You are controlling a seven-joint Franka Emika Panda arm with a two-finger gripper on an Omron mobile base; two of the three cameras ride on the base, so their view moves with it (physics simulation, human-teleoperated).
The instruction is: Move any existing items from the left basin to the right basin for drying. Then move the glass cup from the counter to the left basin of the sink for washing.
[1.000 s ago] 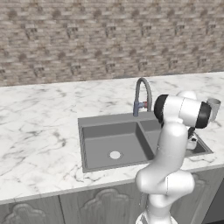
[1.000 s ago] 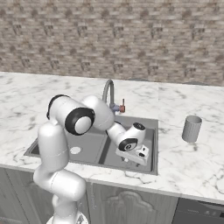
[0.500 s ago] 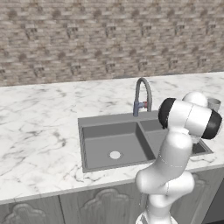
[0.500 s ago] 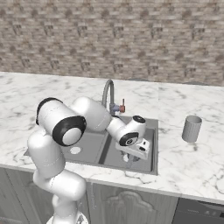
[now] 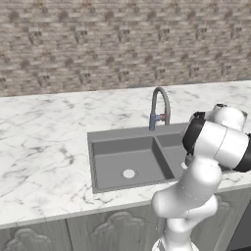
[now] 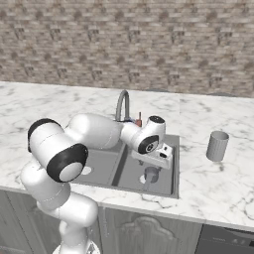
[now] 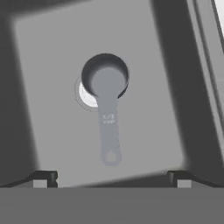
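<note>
One small grey cup (image 7: 105, 83) is now lying freed in the right basin (image 7: 148, 122), mid-frame; the claw (image 6: 155, 161), wide open and empty, is rising away, so the tumbler (image 6: 217, 146) is coming next.

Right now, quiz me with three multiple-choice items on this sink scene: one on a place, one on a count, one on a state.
1. Where does the small grey measuring cup lie?
A. on the floor
B. in the right basin
C. in a drawer

2. How many tumblers stand on the counter?
A. none
B. one
C. three

3. How is the gripper?
A. open, above the cup
B. shut on the cup
C. shut on a plate

Answers: 1 B, the cup lies over that basin's white drain. 2 B, a single grey tumbler stands right of the sink. 3 A, the fingertips stand wide apart with the cup lying free below.
</note>
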